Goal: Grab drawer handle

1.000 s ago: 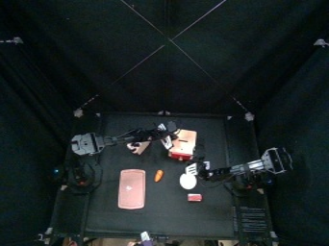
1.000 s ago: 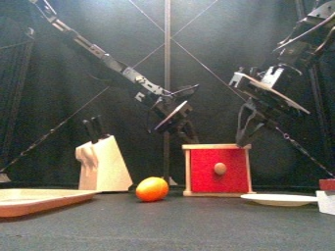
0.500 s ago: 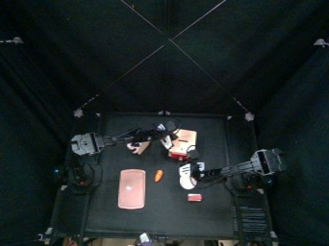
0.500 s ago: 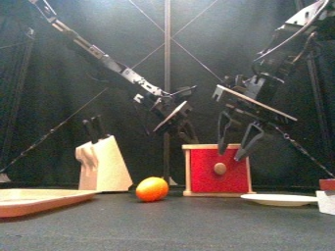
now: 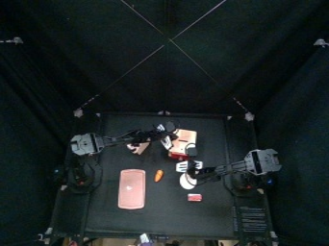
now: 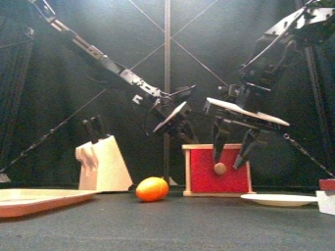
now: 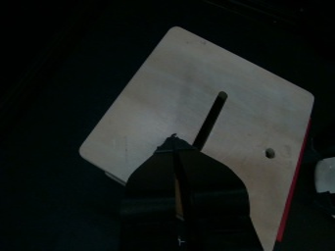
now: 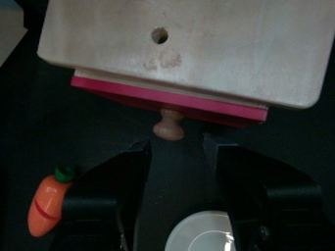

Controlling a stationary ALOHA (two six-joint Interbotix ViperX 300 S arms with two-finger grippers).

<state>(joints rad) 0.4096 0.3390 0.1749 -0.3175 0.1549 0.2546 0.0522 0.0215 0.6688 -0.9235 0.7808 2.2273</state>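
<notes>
Lining up on the knob: right gripper [image 8: 170, 162] has its jaws spread wide, one each side of the drawer [image 6: 216, 169] handle [image 8: 169, 125], not touching it as far as I can tell. The drawer sits mid-table, red face toward the front edge, between the knife block [image 6: 102, 162] and the white plate [image 6: 276, 199]; the toy carrot [image 6: 153, 188] lies just left of it in the front view. Left gripper [image 7: 183, 186] rests on the drawer's top, jaws nearly together, nothing visibly held. Approach is still under way. Left to do: ease in a little, then close on the knob. No grip yet.
</notes>
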